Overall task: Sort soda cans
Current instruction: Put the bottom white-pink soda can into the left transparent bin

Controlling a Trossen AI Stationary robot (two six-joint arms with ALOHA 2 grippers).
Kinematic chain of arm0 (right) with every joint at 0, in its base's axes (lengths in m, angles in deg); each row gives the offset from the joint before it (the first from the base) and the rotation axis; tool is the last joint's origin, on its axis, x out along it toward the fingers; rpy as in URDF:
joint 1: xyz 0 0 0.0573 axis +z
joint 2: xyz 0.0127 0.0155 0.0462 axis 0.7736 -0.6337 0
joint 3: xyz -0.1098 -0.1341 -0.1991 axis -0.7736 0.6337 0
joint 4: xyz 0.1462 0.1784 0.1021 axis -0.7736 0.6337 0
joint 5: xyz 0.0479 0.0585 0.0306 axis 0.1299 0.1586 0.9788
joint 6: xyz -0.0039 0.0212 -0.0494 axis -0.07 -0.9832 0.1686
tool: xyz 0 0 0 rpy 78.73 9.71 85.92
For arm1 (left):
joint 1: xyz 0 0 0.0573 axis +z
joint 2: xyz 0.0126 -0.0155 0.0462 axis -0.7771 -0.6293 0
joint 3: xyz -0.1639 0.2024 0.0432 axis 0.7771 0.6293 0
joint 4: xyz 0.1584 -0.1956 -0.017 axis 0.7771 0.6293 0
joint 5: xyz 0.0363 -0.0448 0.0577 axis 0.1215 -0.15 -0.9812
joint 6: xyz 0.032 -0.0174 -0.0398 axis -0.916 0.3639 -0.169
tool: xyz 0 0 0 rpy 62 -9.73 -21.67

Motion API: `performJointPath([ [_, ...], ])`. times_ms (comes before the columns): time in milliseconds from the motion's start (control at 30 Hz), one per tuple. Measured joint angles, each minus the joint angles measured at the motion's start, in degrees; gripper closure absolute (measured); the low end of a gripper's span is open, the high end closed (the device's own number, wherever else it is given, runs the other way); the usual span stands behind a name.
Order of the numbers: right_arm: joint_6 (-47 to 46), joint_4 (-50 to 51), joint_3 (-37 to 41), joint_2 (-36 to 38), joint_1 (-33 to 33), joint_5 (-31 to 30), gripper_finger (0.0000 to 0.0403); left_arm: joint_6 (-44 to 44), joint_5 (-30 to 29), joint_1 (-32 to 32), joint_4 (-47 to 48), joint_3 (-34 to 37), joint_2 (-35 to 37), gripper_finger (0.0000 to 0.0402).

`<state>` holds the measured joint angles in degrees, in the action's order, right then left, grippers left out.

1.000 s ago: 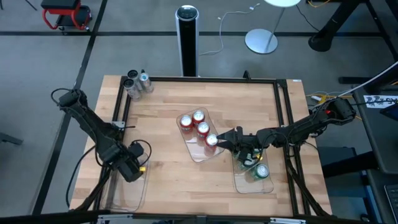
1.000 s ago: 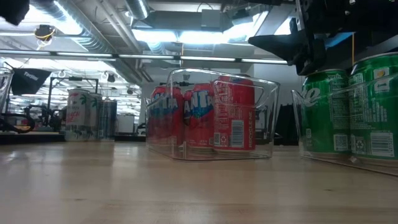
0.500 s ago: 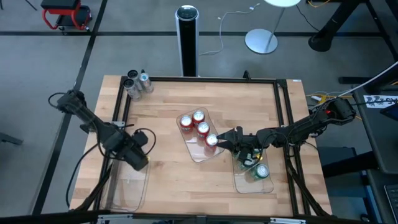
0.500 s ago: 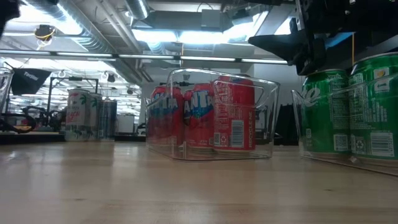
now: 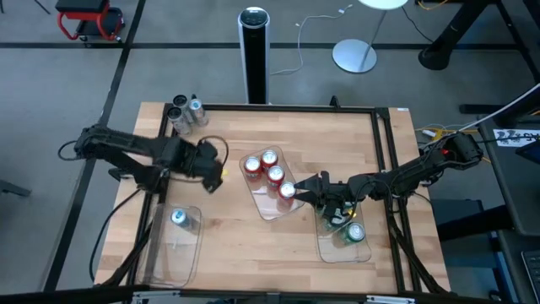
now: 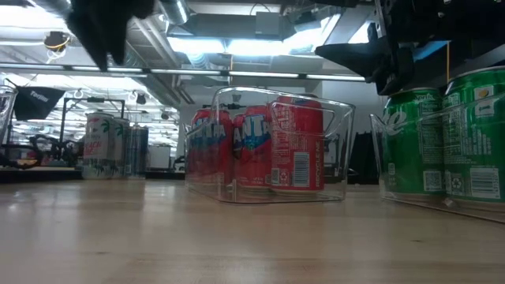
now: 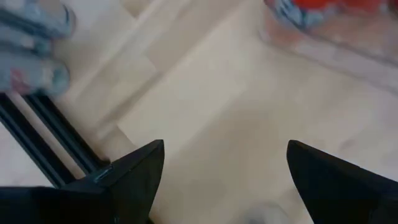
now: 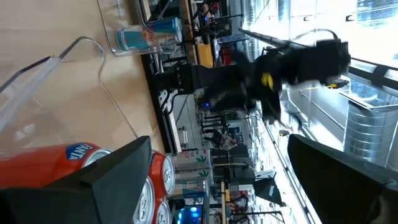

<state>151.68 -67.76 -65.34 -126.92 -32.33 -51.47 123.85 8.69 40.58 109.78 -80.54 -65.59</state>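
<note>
Pale butcher-block wooden table (image 5: 228, 228) framed by a black metal rail. Three clear, thin-walled rectangular plastic trays sit on it.

Centre tray (image 5: 268, 203): four red-and-white cans (image 5: 269, 173), smooth cylinders with silver tops, standing upright, three in a line and one beside them. In the low view their glossy red sides (image 6: 296, 154) show through the transparent wall.

Right tray (image 5: 359, 253): green cans (image 5: 354, 233), upright; partly covered by the right arm from above. The low view shows two green sides (image 6: 473, 138) behind the clear wall.

Left tray (image 5: 160, 262): one silver can with blue marks (image 5: 180, 218), upright, near the tray's far end.

Far left corner of the table: three more silver cans (image 5: 186, 112), clustered and touching, standing just inside the rail.

Left gripper (image 5: 211, 169): over bare wood between the left and centre trays, fingers spread, nothing between them; blurred.

Right gripper (image 5: 305, 189): just beside the nearest red can, at the centre tray's near end, fingers apart, empty.
</note>
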Motion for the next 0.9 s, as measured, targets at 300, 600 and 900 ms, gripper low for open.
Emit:
performJointPath([
  [300,0.0,0.0,0.0,0.0,0.0,0.0,0.0027,-22.9,0.0,13.1,-14.7,0.0,0.0,0.0075],
  [600,-0.2,0.0,0.0,0.0,0.0,0.0,0.0027,-36.1,0.2,18.5,-23.8,0.0,0.0,0.0075],
  [900,-0.5,0.4,0.0,0.0,0.0,0.0,0.0027,-39.2,-0.2,25.6,-22.3,0.0,0.0,0.0043],
])
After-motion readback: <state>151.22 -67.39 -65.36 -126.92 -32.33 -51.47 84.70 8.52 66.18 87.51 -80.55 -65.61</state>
